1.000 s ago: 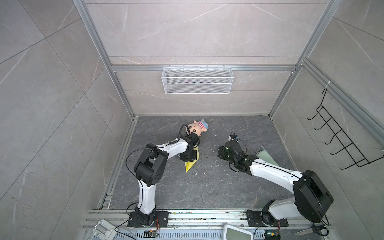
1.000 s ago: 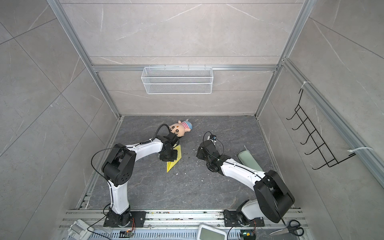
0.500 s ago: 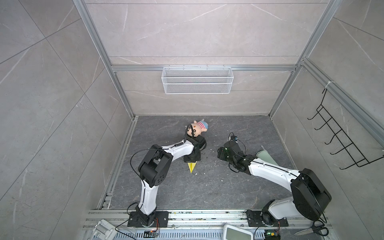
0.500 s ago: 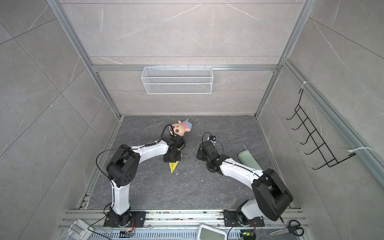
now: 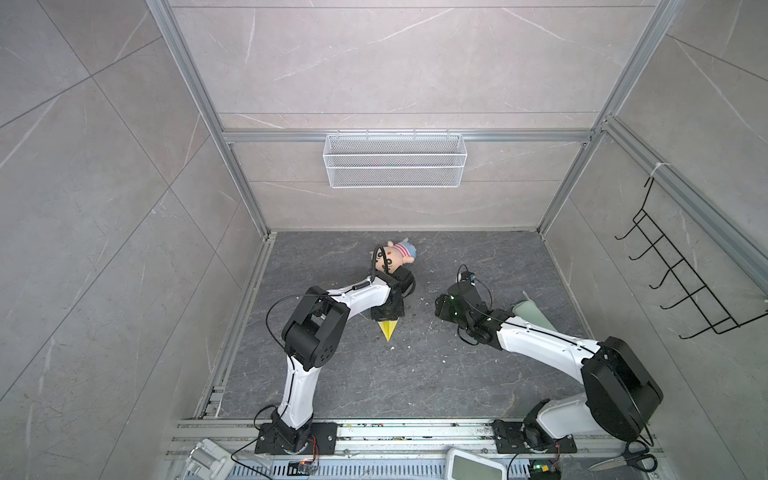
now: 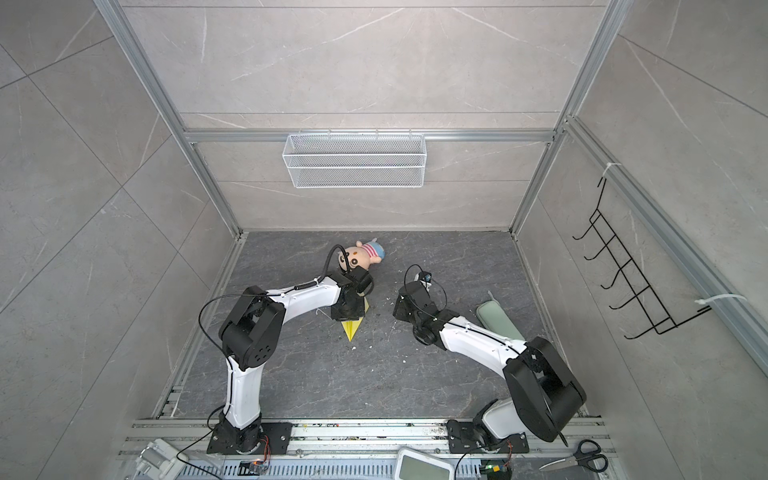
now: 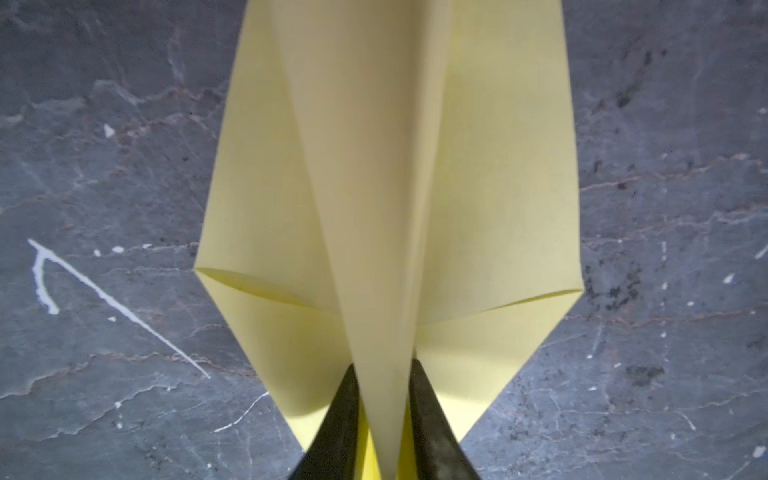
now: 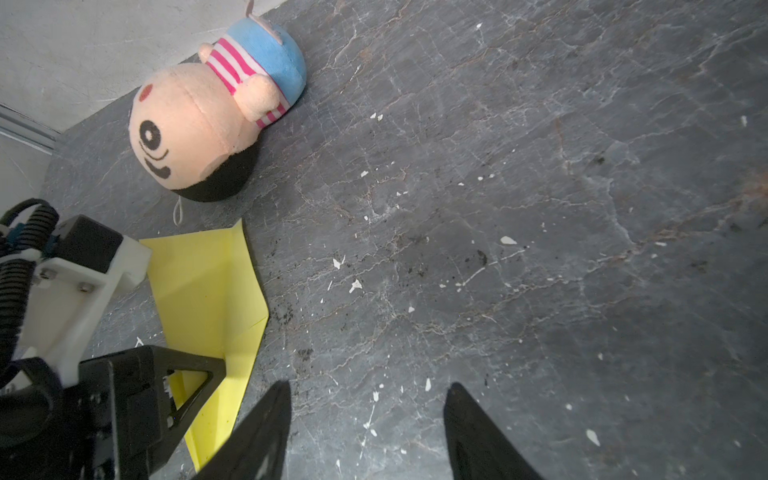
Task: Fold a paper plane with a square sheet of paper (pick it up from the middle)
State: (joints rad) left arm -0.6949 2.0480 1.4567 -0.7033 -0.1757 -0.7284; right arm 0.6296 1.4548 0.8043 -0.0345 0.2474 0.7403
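Left jaws astride keel of paper plane (image 7: 386,187)

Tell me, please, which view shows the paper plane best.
The left wrist view: the paper plane fills it, creases sharp, centre ridge between the left gripper's fingers. The right wrist view shows one wing; both top views mainly its tip.

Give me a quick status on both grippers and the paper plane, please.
Left gripper astride paper plane centre ridge, grip unclear. Right gripper open, empty, over floor. Plane resting on floor. Plush doll near its tail, not touching.
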